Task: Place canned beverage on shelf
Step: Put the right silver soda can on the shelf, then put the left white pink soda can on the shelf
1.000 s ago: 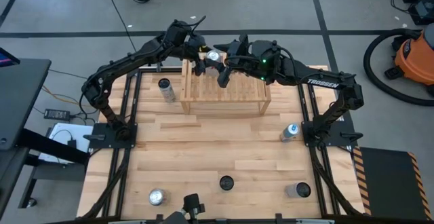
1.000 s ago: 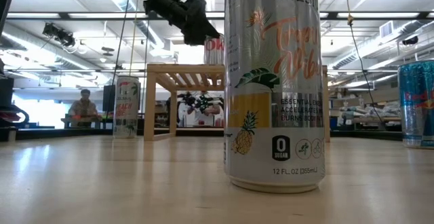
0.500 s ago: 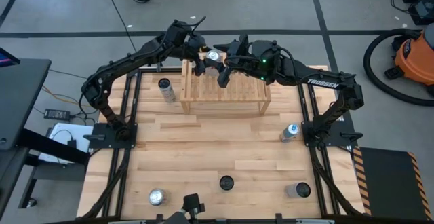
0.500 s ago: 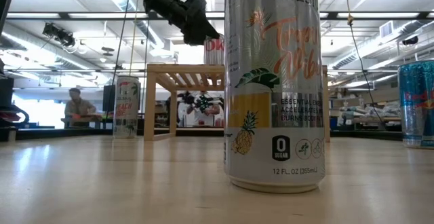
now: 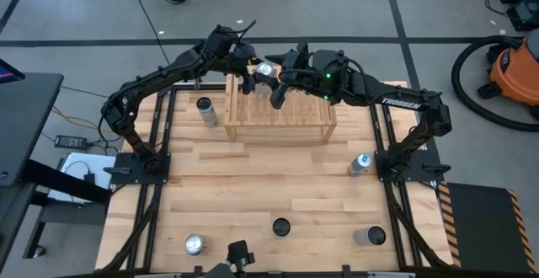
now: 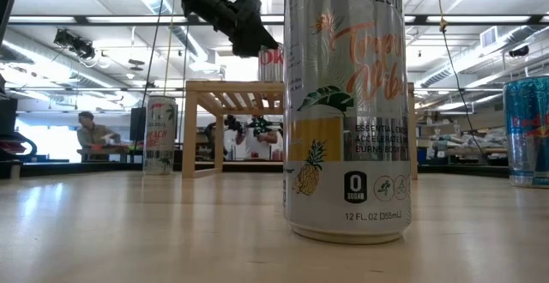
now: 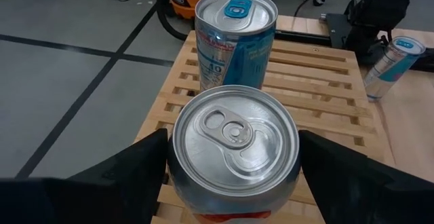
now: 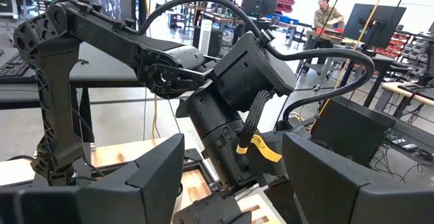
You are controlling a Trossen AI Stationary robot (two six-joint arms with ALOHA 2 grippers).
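Step in hand: setting a can [image 7: 234,146] down on the shelf [image 5: 280,109]; judged to be the last moment before release.
Left gripper [image 7: 230,163]: fingers [image 7: 132,166] closed on the can's two sides, holding it upright over the slats a little left of the shelf's centre.
Right gripper [image 5: 278,94]: hovers above the shelf top just beside the left one; fingers partly open, holding nothing.
Doing it well: keep the can vertical, let its base meet the slats flat, then part the fingers evenly so neither side drags it. Leave room beside the blue can [image 7: 235,37] already standing on the slats.
Risk: a tilted base could catch a gap between slats and tip.
Can, appearance: plain silver lid with pull tab; a red band shows low on the wall.
Shelf, appearance: light natural wood, thin parallel slats.
Elsewhere: more cans [image 5: 206,111] stand on the table [image 5: 253,185].
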